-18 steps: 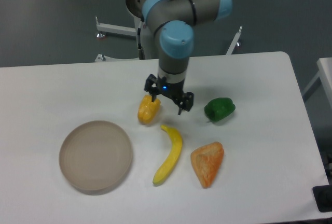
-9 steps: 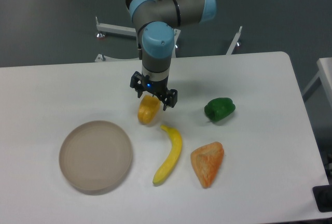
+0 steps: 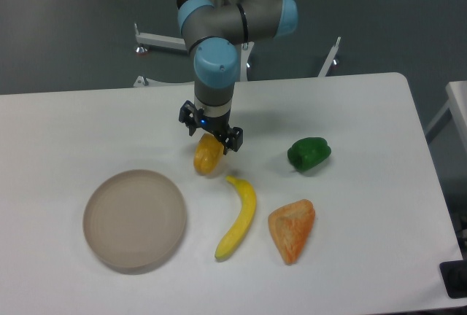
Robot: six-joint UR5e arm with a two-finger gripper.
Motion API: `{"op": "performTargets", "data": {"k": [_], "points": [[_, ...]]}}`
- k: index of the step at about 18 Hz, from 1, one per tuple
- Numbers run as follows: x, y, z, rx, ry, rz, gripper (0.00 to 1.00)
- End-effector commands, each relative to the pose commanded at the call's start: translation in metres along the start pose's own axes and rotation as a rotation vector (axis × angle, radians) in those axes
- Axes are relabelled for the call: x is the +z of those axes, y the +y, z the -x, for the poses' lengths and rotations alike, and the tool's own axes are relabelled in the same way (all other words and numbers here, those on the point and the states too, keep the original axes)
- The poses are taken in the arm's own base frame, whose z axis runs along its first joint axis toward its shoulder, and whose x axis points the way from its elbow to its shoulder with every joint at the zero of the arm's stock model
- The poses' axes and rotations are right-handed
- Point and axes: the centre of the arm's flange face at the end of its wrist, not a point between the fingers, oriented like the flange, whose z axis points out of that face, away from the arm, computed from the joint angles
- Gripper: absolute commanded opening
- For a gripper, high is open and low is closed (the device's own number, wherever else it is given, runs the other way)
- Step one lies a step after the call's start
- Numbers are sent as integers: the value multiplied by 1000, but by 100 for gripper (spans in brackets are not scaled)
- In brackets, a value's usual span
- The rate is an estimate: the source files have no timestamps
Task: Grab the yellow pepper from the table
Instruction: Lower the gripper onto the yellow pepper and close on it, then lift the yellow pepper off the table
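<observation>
The yellow pepper [image 3: 207,157], small and yellow-orange, lies on the white table [image 3: 66,133] just left of the middle. My gripper [image 3: 211,135] hangs right over the pepper's top, open, with one finger on each side of its upper part. The pepper's top is partly hidden by the gripper. I cannot tell whether the fingers touch it.
A long yellow banana [image 3: 238,216] lies just below the pepper. An orange wedge-shaped piece [image 3: 292,229] is to its right. A green pepper [image 3: 309,153] lies at the right. A round beige plate [image 3: 134,217] sits at the front left.
My gripper has moved left from beside the pepper's right side to right above it. The pepper and other things have not moved.
</observation>
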Motion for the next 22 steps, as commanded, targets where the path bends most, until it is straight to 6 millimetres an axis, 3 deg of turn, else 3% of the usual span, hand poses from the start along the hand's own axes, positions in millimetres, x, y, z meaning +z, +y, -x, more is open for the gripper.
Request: {"op": "performTargets", "data": {"k": [3, 4, 6, 9, 13, 17, 20, 22], "points": [[5, -1, 0, 1, 6, 5, 100], [4, -1, 1, 3, 4, 4, 91], [2, -3, 2, 5, 0, 0, 61], [-1, -4, 2, 6, -2, -4, 44], [-17, -10, 10, 9, -25, -27, 41], [-69, -24, 34, 89, -103, -79, 42], [-118, -30, 74, 147, -180, -97, 42], [-131, -37, 107, 195, -202, -97, 42]]}}
